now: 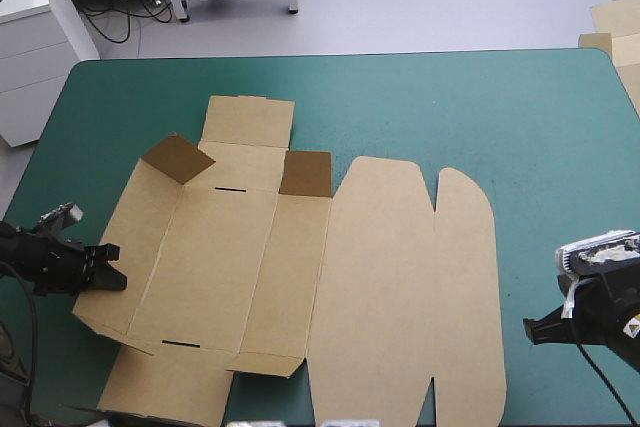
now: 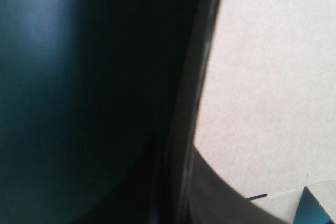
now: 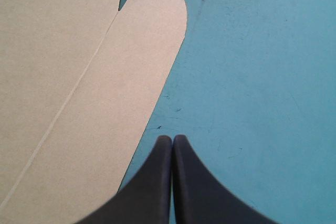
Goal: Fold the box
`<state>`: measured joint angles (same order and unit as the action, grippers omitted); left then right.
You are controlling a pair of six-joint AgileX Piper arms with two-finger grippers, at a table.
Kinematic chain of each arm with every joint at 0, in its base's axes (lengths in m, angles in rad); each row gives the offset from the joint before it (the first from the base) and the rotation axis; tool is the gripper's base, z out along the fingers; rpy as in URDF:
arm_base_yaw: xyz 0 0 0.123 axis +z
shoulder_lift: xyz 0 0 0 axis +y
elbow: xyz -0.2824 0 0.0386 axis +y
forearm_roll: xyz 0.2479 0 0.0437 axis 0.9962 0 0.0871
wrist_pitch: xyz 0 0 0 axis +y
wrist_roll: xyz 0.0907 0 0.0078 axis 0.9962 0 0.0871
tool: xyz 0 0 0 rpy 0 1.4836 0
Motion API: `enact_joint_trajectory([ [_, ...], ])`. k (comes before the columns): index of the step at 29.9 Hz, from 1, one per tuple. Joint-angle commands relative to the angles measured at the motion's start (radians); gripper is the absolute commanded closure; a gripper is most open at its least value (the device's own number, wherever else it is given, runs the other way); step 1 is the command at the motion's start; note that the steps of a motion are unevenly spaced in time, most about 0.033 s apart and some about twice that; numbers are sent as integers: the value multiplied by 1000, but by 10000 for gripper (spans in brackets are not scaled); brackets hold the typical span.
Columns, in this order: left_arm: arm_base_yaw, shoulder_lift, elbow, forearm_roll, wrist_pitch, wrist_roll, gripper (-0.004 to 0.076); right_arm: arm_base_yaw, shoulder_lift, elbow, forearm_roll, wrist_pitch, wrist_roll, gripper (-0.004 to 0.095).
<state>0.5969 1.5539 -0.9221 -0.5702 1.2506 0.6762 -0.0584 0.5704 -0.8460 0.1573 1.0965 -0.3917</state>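
Box (image 1: 300, 277) lies unfolded and nearly flat on the teal-green cover (image 1: 540, 127), left of centre, with two small far flaps raised. Left gripper (image 1: 114, 267) sits at its left edge, fingers apart. Right gripper (image 3: 172, 140) has its fingers pressed together, well above the cover just beside the rounded lid flap.

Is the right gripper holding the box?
No: the right gripper is shut with nothing between its fingers, over the cover beside the box.

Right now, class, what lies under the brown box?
The box lies on the table's teal-green cover, which shows beside and beyond it. Whether anything else sits beneath the board cannot be seen, because the board covers it.
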Motion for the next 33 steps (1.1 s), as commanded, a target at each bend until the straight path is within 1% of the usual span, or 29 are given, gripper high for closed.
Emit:
enact_joint_trajectory([
  [1,-4,-31,-17,-69,41,8,730,-4,3,-24,6,-57,-8,928],
  [3,-4,-31,-17,-147,41,95,734,-4,3,-24,6,-57,-8,928],
  [7,-4,-31,-19,-257,41,109,734,-4,3,-24,6,-57,-8,928],
  [11,-44,-31,-19,-198,40,114,734,-4,3,-24,6,-57,-8,928],
  [16,-146,-31,-31,-170,23,112,734,-4,-1,-26,1,-80,-8,928],
  [20,-276,-31,-116,-62,14,95,734,-4,-35,-26,-6,-119,-8,928],
  [25,-447,-31,-284,118,-46,-48,734,-4,-76,-26,-8,-138,-8,928],
  [33,-675,-31,-518,284,-131,-72,734,-4,-99,-28,-55,-148,24,928],
])
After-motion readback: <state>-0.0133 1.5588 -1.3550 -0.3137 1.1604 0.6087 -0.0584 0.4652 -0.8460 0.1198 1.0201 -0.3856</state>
